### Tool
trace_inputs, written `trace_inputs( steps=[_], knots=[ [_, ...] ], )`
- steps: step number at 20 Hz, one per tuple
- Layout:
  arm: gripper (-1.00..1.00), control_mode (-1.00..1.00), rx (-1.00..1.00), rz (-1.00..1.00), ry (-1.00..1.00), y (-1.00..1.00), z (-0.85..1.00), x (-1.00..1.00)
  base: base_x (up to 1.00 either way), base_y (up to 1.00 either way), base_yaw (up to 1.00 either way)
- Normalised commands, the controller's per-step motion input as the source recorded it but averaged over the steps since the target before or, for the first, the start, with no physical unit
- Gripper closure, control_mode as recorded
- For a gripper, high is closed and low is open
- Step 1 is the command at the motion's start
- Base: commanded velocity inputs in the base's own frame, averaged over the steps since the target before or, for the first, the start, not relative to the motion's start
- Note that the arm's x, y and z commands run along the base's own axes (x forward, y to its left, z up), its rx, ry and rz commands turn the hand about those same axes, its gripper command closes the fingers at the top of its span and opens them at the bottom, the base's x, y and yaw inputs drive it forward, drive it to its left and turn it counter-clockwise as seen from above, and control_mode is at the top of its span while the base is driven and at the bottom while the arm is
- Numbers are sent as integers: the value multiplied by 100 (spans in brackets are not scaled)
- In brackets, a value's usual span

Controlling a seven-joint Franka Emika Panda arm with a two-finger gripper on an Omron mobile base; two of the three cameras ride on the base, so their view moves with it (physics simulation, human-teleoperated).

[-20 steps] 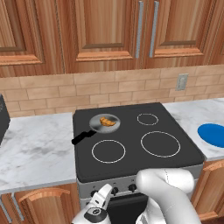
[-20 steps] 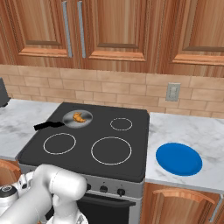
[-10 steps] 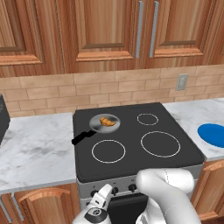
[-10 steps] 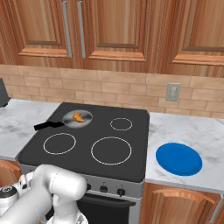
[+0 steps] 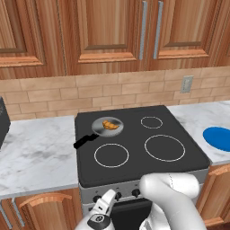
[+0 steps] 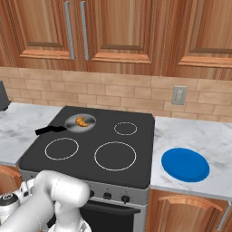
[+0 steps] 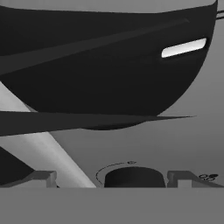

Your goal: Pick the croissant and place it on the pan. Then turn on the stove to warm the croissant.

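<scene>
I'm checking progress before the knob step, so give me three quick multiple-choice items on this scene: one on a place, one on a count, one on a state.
1. Where is the croissant?
A. on the blue plate
B. in the pan
C. on the marble counter

2. How many white burner rings on the stove stand bare, with nothing on them?
A. one
B. two
C. three

3. How does the tool stand?
A. open, with a knob between its fingertips
B. shut on the pan's handle
C. shut on the croissant

Answers:
1 B: the pastry lies in the pan at the back left burner.
2 C: the base views show three bare rings.
3 A: the hand view shows the fingertips apart, flanking a black knob.
</scene>
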Motion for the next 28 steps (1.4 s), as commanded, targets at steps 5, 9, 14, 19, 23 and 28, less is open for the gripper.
trace_inputs(
  steps=[5, 9, 14, 19, 23, 28],
  knots=[
    [-100, -100, 4, 0, -4, -49, 0, 0, 0, 0, 0],
    [-100, -100, 3, 0, -1, -57, 0, -2, 0, 0, 0],
    [-100, -100, 2, 0, -1, -52, 0, -15, 0, 0, 0],
    [-100, -100, 2, 0, -4, -46, 0, -24, 0, 0, 0],
    [-100, -100, 2, 0, -5, -50, 0, -26, 0, 0, 0],
    [-100, -100, 1, 0, -2, -37, 0, -10, 0, 0, 0]
  ],
)
